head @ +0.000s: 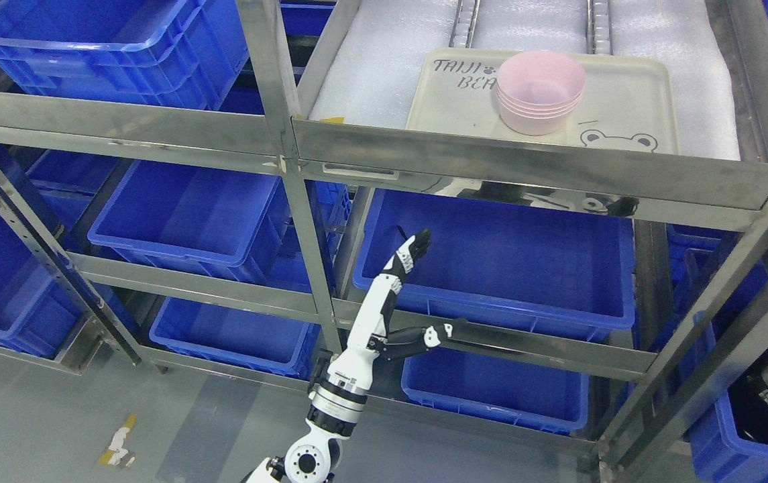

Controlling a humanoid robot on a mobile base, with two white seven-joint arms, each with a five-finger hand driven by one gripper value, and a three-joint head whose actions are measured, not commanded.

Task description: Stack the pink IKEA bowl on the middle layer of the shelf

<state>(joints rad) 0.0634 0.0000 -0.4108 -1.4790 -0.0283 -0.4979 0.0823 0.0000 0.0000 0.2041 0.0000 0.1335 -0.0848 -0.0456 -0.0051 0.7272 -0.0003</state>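
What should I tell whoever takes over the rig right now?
Left hand: open, empty, raised in front of the blue bin below the tray's shelf.
Right hand: out of view.
Pink bowls: nested in one stack on the cream tray, which sits on the steel shelf.
Done: the stack stands upright on the tray.
Left: no loose bowl shows; check whether any remain elsewhere, otherwise lower the arm.
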